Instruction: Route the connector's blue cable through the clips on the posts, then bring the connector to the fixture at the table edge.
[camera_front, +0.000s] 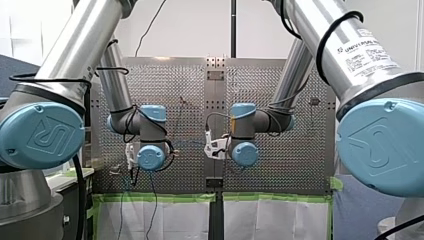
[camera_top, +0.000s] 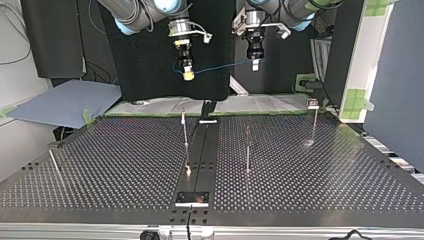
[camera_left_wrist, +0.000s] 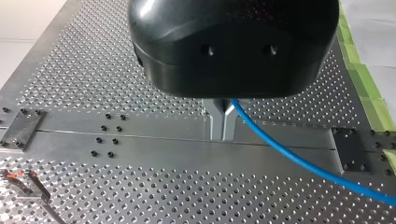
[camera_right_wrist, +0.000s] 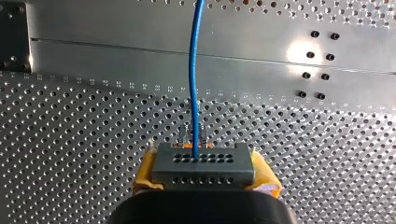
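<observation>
Gripping the connector (camera_right_wrist: 204, 163) in my right claw (camera_right_wrist: 205, 174), I have the yellow pads (camera_right_wrist: 145, 173) pressed against the two ends of the grey block, so the claw is closed only as far as the block's width lets it. The blue cable (camera_right_wrist: 193, 79) leaves the middle of the block's perforated face. From there it runs straight ahead of the claw, above the perforated table (camera_right_wrist: 70, 130) and across its plain centre strip.

My left claw (camera_left_wrist: 223, 134) has its metal fingers (camera_left_wrist: 215, 119) drawn together into a narrow wedge, with the cable pinched between them. The cable comes out beside the fingers, just under the claw's black body, and sweeps off to one side above the table. A clip (camera_left_wrist: 27, 185) on a post sits off to the other side, well apart from the fingers.

In the top view both claws hang well above the table's far edge, my right one at the view's left and my left one at its right. They are apart from each other, with the cable strung between them in a shallow sag. The connector sits at the tip of my right claw.

The thin posts (camera_top: 185, 131) stand below on the table, well apart from the cable, and one at the view's left leans. A small dark plate (camera_top: 192, 198) lies at the table's near edge, far from both claws.
</observation>
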